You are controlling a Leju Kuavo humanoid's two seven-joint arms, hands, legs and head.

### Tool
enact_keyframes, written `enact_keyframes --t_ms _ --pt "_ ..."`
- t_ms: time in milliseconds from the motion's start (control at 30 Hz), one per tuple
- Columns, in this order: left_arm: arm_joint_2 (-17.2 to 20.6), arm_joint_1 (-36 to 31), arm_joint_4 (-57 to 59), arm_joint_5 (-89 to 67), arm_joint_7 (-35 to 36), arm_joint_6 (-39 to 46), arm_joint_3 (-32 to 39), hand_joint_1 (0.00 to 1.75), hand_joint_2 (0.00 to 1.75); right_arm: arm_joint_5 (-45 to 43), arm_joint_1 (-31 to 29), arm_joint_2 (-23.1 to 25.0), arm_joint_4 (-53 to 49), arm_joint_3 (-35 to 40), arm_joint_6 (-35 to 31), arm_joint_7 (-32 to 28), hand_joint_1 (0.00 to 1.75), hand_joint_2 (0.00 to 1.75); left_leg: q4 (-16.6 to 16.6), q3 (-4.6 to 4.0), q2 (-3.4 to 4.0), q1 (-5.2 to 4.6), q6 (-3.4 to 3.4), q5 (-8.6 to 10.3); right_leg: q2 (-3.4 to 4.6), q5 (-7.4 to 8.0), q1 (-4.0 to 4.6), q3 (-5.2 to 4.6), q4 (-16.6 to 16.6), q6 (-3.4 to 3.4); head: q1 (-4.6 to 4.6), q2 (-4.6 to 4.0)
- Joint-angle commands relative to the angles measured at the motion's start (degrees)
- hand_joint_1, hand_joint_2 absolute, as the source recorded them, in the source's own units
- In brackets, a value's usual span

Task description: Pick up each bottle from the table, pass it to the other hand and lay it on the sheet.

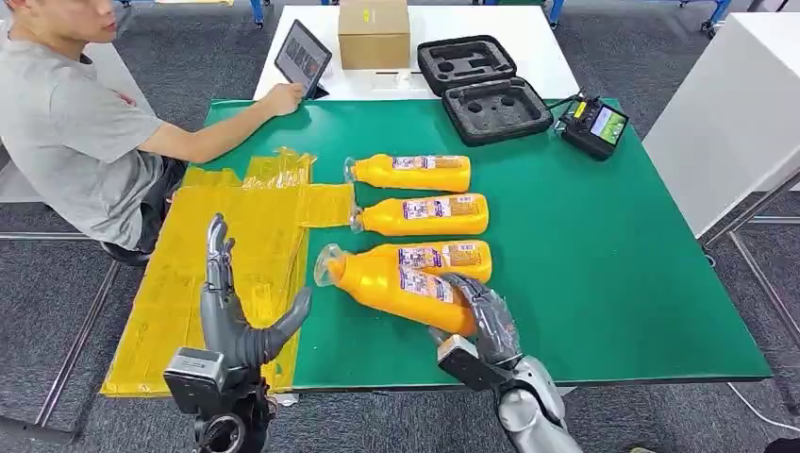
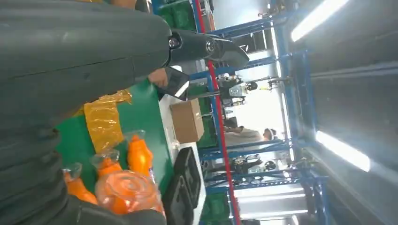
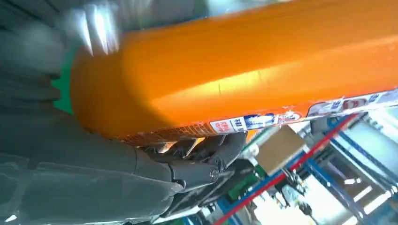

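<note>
My right hand (image 1: pixel 481 316) grips the base end of an orange bottle (image 1: pixel 391 283), lifted and tilted with its cap toward my left side. In the right wrist view the same bottle (image 3: pixel 234 70) lies across my fingers (image 3: pixel 206 154). Three more orange bottles lie on the green table: the far one (image 1: pixel 415 173), the middle one (image 1: pixel 429 215), and the near one (image 1: pixel 453 255) partly behind the held bottle. My left hand (image 1: pixel 236 302) stands open and upright over the yellow sheet (image 1: pixel 236 245), apart from the bottle. In the left wrist view the bottle caps (image 2: pixel 126 187) face the camera.
A person (image 1: pixel 75 123) sits at the far left, one hand touching a tablet (image 1: pixel 302 57). A cardboard box (image 1: pixel 374 33), an open black foam case (image 1: pixel 481 90) and a controller (image 1: pixel 594 125) stand at the back. Bare green table (image 1: pixel 623 264) extends to the right.
</note>
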Motion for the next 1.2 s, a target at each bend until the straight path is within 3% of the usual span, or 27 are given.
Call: enact_keyframes --t_ms 33,267,433,500,600,933,1200 --pt "-2.7 1.5 -1.5 1.3 0.2 -1.9 4.7 0.00 1.75 -1.5 -2.5 1.9 0.8 -2.9 -2.4 -1.3 1.75 1.75 0.0 0.11 0.11 0.05 -0.11 -0.10 0.19 -0.05 0.05 0.06 0.0 -0.09 0.02 0.00" --pt "-2.7 1.5 -1.5 1.3 0.2 -1.9 4.7 0.00 1.75 -1.5 -2.5 1.9 0.8 -2.9 -2.4 -1.3 1.75 1.75 0.0 0.05 0.06 0.03 -0.06 -0.04 0.11 -0.01 0.03 0.01 0.0 -0.05 0.00 0.00" --pt "-5.7 1.9 12.9 10.1 0.2 -21.0 6.8 0.00 1.75 -12.1 -0.7 -0.2 -6.4 1.6 -8.8 -1.6 1.75 1.75 -0.1 0.13 0.02 -0.03 -0.05 -0.02 0.07 -0.02 -0.03 0.09 0.0 -0.04 0.02 0.00" --pt "-5.7 -1.3 25.2 17.2 0.2 -28.9 3.1 0.00 1.75 -14.6 -0.4 -0.9 -8.3 3.6 -10.8 -1.6 1.75 1.75 -0.1 0.20 -0.04 -0.06 -0.04 0.01 0.01 -0.01 -0.07 0.16 -0.1 -0.03 0.02 0.00" --pt "-5.4 -4.2 31.7 20.8 0.2 -33.8 -1.1 0.00 1.75 -14.4 -0.5 -1.1 -7.8 5.1 -10.4 -1.6 1.75 1.75 -0.1 0.24 -0.15 -0.10 -0.06 0.02 -0.08 -0.01 -0.11 0.24 -0.1 -0.05 0.00 0.00" --pt "-5.1 -6.8 34.6 25.0 3.5 -38.4 -3.5 0.00 1.75 -17.9 -1.1 -2.4 -8.6 11.5 -14.6 -1.6 1.75 1.75 0.0 0.20 0.01 -0.02 -0.11 -0.09 0.12 -0.04 -0.02 0.16 0.0 -0.07 0.00 0.00" --pt "-5.4 -8.6 32.6 26.5 1.7 -38.7 -2.2 0.00 1.75 -16.2 -1.9 -1.2 -3.9 14.4 -13.8 -1.6 1.75 1.75 0.0 0.13 -0.01 -0.05 -0.05 -0.01 0.07 0.01 -0.05 0.09 0.0 -0.04 0.02 0.00"
